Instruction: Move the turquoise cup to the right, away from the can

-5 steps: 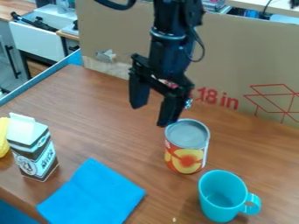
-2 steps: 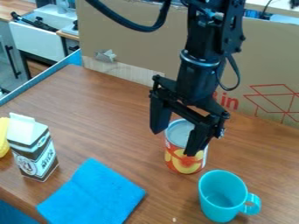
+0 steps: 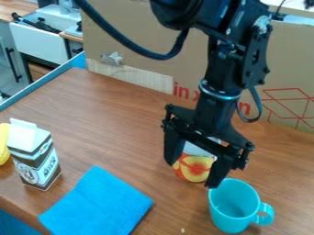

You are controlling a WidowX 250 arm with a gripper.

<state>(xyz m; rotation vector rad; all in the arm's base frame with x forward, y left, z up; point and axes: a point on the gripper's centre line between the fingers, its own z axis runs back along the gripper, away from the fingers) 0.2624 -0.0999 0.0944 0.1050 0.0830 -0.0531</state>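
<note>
The black gripper (image 3: 191,175) hangs open over the right half of the table, its two fingers spread apart and pointing down. Behind it stands a can (image 3: 195,168) with orange fruit on its label, its top partly hidden by the gripper. One fingertip is at the far rim of a turquoise cup (image 3: 234,206) in the view; whether they touch I cannot tell. The cup is upright, its handle to the right. A blue cloth (image 3: 98,204) lies flat to the left of the cup, and a milk carton (image 3: 36,158) stands at the left.
A yellow object (image 3: 4,142) is partly cut off at the left edge, beside the carton. A tall cardboard sheet (image 3: 138,41) with red print rises along the table's back. The wooden table (image 3: 113,121) has a blue edging at its left.
The gripper has moved right and toward the camera, from behind the can to in front of it and near the cup. It has stayed open, and the objects have stayed put.
</note>
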